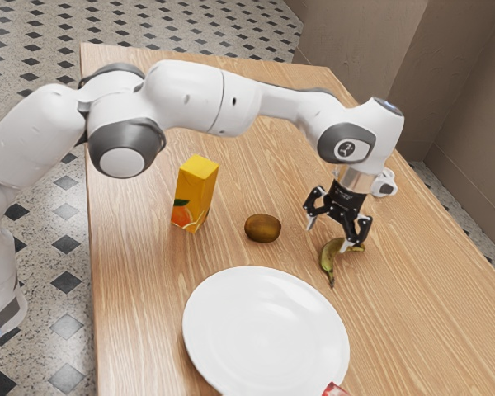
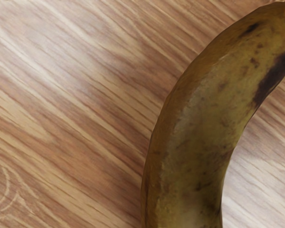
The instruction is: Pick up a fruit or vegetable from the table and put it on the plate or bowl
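Just beside plate rim (image 1: 326, 305), banana (image 1: 330, 256) lies under pincer (image 1: 337, 230)

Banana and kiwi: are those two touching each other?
Apart. The exterior view shows a plain strip of bare table between the banana and the kiwi.

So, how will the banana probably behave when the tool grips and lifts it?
The banana is curved, so it may pivot if gripped off-centre. Its dark-spotted skin suggests ripeness: probably soft, easily bruised. Lying on its side, it seems unlikely to roll.
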### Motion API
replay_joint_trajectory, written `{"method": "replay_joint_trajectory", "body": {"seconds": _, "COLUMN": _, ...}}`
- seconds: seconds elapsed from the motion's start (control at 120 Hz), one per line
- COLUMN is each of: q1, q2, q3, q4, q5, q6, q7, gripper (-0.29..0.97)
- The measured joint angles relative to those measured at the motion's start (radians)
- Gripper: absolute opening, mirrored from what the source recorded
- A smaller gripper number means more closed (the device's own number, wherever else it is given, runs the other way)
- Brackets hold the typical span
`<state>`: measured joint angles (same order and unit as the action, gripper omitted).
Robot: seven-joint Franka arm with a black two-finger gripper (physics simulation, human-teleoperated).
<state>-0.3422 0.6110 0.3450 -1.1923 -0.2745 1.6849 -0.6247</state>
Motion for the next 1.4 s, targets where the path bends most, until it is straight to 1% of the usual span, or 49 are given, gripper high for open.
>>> {"method": "replay_joint_trajectory", "body": {"seconds": 0.15, "q1": -0.001, "q2": 0.014, "q3": -0.002, "q4": 0.000, "q5": -0.001, "q6": 0.015, "q7": 0.003, "gripper": 0.66}}
{"method": "replay_joint_trajectory", "body": {"seconds": 0.217, "q1": -0.001, "q2": 0.021, "q3": -0.003, "q4": 0.000, "q5": 0.000, "q6": 0.021, "q7": 0.005, "gripper": 0.63}}
{"method": "replay_joint_trajectory", "body": {"seconds": 0.283, "q1": 0.000, "q2": 0.025, "q3": -0.002, "q4": 0.000, "q5": 0.001, "q6": 0.025, "q7": 0.008, "gripper": 0.57}}
{"method": "replay_joint_trajectory", "body": {"seconds": 0.458, "q1": 0.001, "q2": 0.029, "q3": -0.002, "q4": 0.000, "q5": 0.006, "q6": 0.031, "q7": 0.016, "gripper": 0.34}}
{"method": "replay_joint_trajectory", "body": {"seconds": 0.542, "q1": 0.005, "q2": 0.032, "q3": -0.002, "q4": 0.000, "q5": 0.007, "q6": 0.033, "q7": 0.019, "gripper": 0.26}}
{"method": "replay_joint_trajectory", "body": {"seconds": 0.683, "q1": 0.010, "q2": 0.039, "q3": -0.002, "q4": 0.000, "q5": 0.010, "q6": 0.034, "q7": 0.023, "gripper": 0.22}}
{"method": "replay_joint_trajectory", "body": {"seconds": 0.883, "q1": 0.011, "q2": 0.023, "q3": 0.005, "q4": 0.003, "q5": 0.016, "q6": 0.030, "q7": 0.029, "gripper": 0.21}}
{"method": "replay_joint_trajectory", "body": {"seconds": 0.967, "q1": 0.000, "q2": -0.033, "q3": 0.007, "q4": 0.002, "q5": 0.020, "q6": 0.008, "q7": 0.033, "gripper": 0.20}}
{"method": "replay_joint_trajectory", "body": {"seconds": 1.067, "q1": -0.045, "q2": -0.142, "q3": 0.007, "q4": -0.007, "q5": 0.057, "q6": -0.048, "q7": 0.038, "gripper": 0.20}}
{"method": "replay_joint_trajectory", "body": {"seconds": 1.15, "q1": -0.095, "q2": -0.266, "q3": 0.007, "q4": -0.089, "q5": 0.088, "q6": -0.089, "q7": 0.041, "gripper": 0.20}}
{"method": "replay_joint_trajectory", "body": {"seconds": 1.275, "q1": -0.201, "q2": -0.463, "q3": 0.007, "q4": -0.258, "q5": 0.134, "q6": -0.125, "q7": 0.043, "gripper": 0.19}}
{"method": "replay_joint_trajectory", "body": {"seconds": 1.333, "q1": -0.281, "q2": -0.513, "q3": 0.007, "q4": -0.304, "q5": 0.155, "q6": -0.135, "q7": 0.039, "gripper": 0.19}}
{"method": "replay_joint_trajectory", "body": {"seconds": 1.4, "q1": -0.375, "q2": -0.544, "q3": 0.006, "q4": -0.340, "q5": 0.171, "q6": -0.145, "q7": 0.033, "gripper": 0.19}}
